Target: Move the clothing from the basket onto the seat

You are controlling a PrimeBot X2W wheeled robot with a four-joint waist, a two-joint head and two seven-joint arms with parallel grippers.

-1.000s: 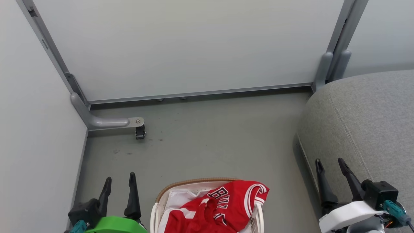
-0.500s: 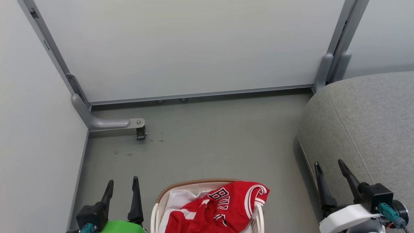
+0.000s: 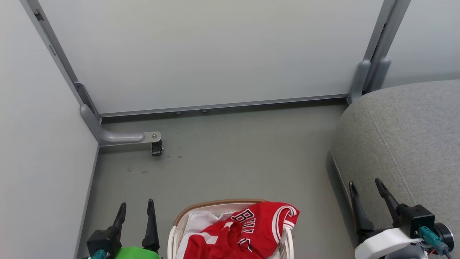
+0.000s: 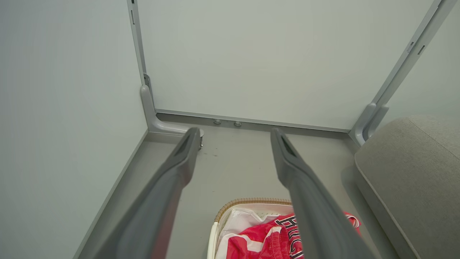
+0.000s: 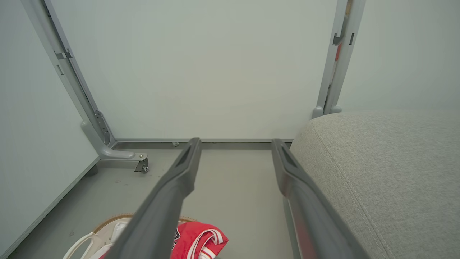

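Kit [image 3: 248, 230] lay in basket [image 3: 215, 202] on floor [image 3: 233, 162], jersey draped over the rim on the seat side. Left gripper [image 3: 136, 203] was just left of basket, fingers spread, empty. Right gripper [image 3: 364, 182] was at seat [image 3: 406, 136] edge, fingers spread, empty.

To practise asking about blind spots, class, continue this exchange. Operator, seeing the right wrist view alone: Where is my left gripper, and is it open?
Observer: The left gripper is open and empty, left of the basket and apart from it.
Operator: Any print on the clothing?
Observer: Yes, black lettering faces up on the red clothing.
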